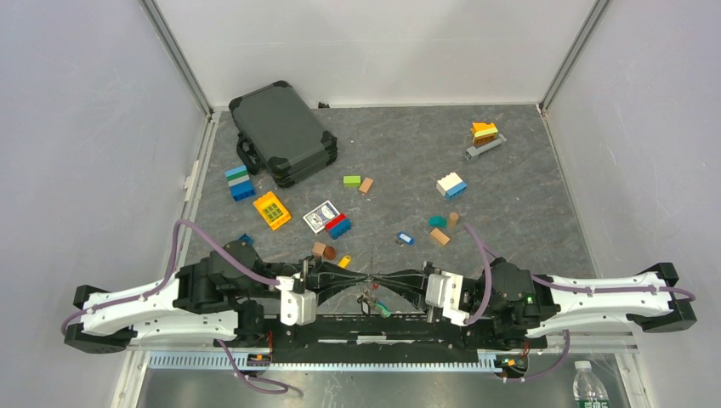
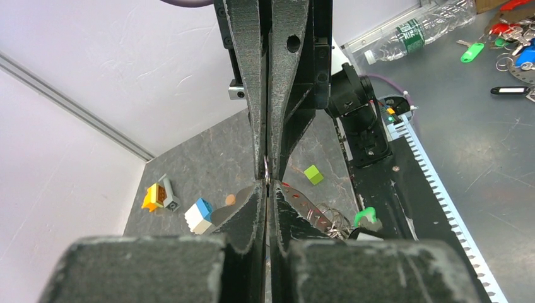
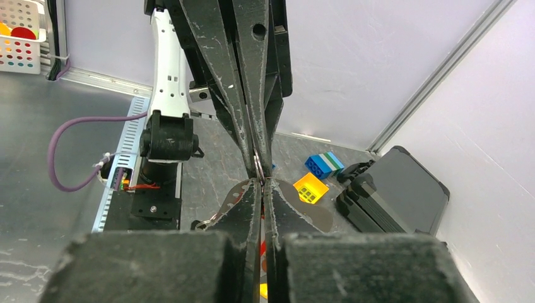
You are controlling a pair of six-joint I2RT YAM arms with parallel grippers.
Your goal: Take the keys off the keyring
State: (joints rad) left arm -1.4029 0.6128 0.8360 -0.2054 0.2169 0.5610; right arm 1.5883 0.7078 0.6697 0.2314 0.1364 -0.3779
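Note:
My left gripper [image 1: 365,281] and right gripper [image 1: 379,281] meet tip to tip over the mat's near edge. Both are shut on the thin grey keyring [image 1: 371,265], which stands on edge between them. A cluster of small keys [image 1: 374,304], one green-headed, hangs below. In the left wrist view my fingers [image 2: 267,184] pinch the ring, the keyring's grey metal [image 2: 312,208] runs to small rings and a green key head [image 2: 365,216], and the right gripper [image 2: 267,169] closes from above. In the right wrist view my gripper [image 3: 260,184] pinches the keyring [image 3: 309,211] against the left gripper [image 3: 257,165].
A black case [image 1: 282,132] lies at the back left. A card box [image 1: 320,215], a yellow tile [image 1: 271,209] and several coloured bricks are scattered on the grey mat [image 1: 527,204]. A small blue-headed piece [image 1: 405,239] lies mid-mat. A bottle [image 1: 587,387] lies at the near right.

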